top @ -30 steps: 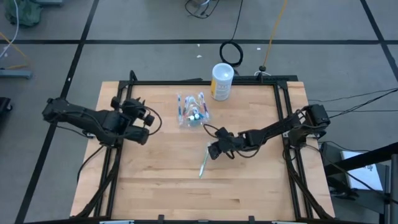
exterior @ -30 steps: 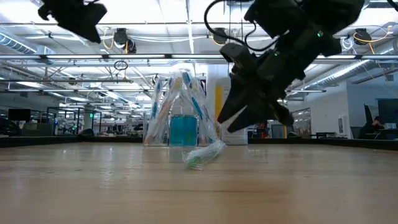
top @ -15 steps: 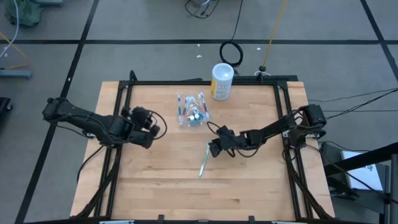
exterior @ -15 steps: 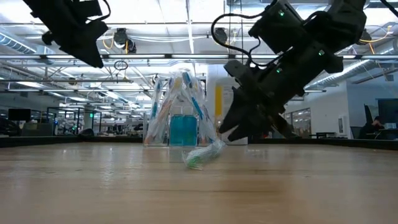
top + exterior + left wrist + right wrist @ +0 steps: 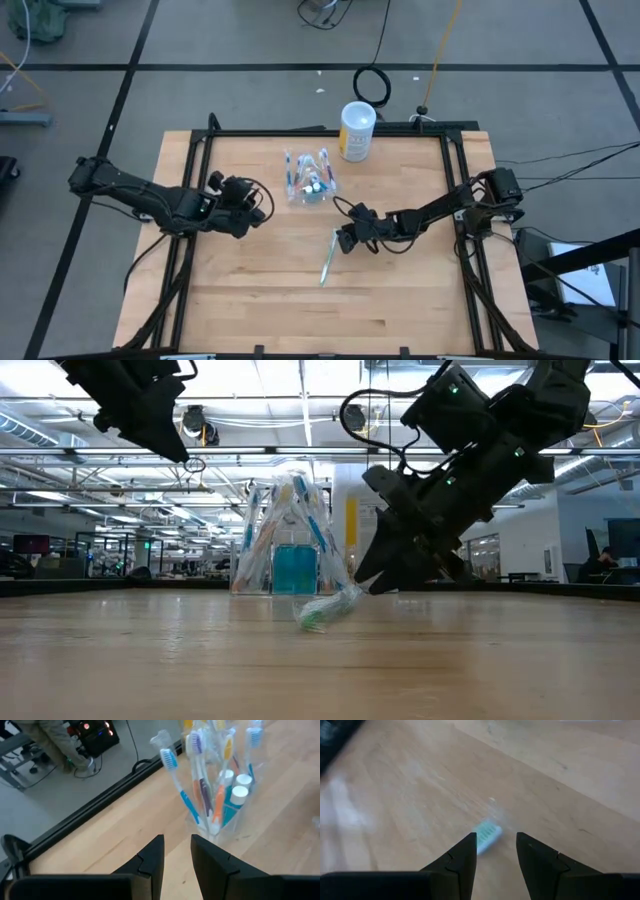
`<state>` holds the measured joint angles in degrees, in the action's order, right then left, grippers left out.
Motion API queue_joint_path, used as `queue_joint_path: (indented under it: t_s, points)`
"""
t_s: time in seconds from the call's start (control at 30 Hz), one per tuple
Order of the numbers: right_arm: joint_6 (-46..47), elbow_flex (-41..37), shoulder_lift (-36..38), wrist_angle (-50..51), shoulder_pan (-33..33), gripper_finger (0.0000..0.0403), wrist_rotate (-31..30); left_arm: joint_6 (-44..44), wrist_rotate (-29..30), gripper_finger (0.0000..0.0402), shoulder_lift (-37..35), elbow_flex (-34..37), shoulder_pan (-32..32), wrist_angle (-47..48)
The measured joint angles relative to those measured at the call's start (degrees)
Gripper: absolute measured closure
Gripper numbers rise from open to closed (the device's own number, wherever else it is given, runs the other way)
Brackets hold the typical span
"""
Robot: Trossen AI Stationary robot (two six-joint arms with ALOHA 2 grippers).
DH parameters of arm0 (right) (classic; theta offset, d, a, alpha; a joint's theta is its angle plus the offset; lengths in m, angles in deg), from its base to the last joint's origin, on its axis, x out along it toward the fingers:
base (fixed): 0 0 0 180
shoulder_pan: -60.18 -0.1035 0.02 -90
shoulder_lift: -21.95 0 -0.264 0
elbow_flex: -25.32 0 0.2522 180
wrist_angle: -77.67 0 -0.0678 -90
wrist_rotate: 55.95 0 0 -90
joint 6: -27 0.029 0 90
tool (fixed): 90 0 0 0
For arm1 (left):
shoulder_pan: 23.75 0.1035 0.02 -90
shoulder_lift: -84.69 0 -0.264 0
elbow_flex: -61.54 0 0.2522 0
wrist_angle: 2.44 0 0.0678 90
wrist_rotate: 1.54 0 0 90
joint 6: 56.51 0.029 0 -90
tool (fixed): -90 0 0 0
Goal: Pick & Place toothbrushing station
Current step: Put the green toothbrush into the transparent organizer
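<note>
The loose toothbrush (image 5: 328, 258) lies flat on the wooden table (image 5: 260, 290), near the table's middle, its green-bristled head (image 5: 486, 832) showing in my right wrist view just ahead of the gap between my right fingers. My right gripper (image 5: 343, 241) sits low over the upper end of this toothbrush; in the low view (image 5: 385, 575) it hangs just above the board beside the brush. Its fingers (image 5: 457, 857) stand apart with bare wood between them, clamped on nothing, and I cannot tell whether they touch the brush. Farther up the table, toward its far edge, stands the clear holder (image 5: 308, 180), upright, carrying a fan of toothbrushes (image 5: 197, 795) with blue, orange and purple handles and the teal tubes (image 5: 235, 800) with white caps. In the low view the holder (image 5: 290, 555) stands behind the loose brush (image 5: 325, 610) and apart from it. My left gripper (image 5: 252, 200) is to the left of the holder, raised off the table and well short of it; its fingers (image 5: 152, 857) are parted by a narrow gap, hold nothing, and point toward the holder's base. A white canister (image 5: 357, 130) stands beyond the holder at the table's far edge.
</note>
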<state>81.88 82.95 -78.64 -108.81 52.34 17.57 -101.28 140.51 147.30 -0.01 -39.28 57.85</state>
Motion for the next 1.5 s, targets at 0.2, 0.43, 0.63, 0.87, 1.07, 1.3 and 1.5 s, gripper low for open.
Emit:
queue_joint_path:
  t_s: [0.2, 0.43, 0.63, 0.87, 1.07, 1.3, 1.5]
  points:
    - [1.62, 0.06, -2.57, -0.29, -0.17, 0.0273, -1.47, 0.7, 0.0, 0.03, 0.0, 0.0, 0.0, -0.15]
    - [1.28, 0.1, -4.24, -4.14, -0.09, 0.0273, -0.25, 0.7, -0.04, 0.03, 0.0, 0.0, 0.0, -0.13]
    - [-1.78, 0.1, -4.26, -4.02, 0.02, 0.028, -0.17, 0.7, -0.07, 0.03, 0.0, 0.0, 0.0, -0.14]
    - [-6.98, 0.06, -4.37, -3.98, 0.07, 0.0352, 0.13, 0.7, -0.08, 0.03, 0.0, 0.0, 0.0, -0.13]
    - [-12.44, 0.01, -4.42, -4.97, 0.07, 0.0396, 1.06, 1.0, -0.07, 0.03, 0.0, 0.0, 0.0, -0.13]
    - [-15.14, 0.01, -3.83, -5.2, 0.26, 0.0402, 0.47, 1.15, -0.09, 0.03, 0.0, 0.0, 0.0, -0.13]
    - [-19.65, 0.0, -0.96, -4.47, 0.26, 0.0402, 0.5, 1.14, -0.09, 0.03, 0.0, 0.0, 0.0, -0.11]
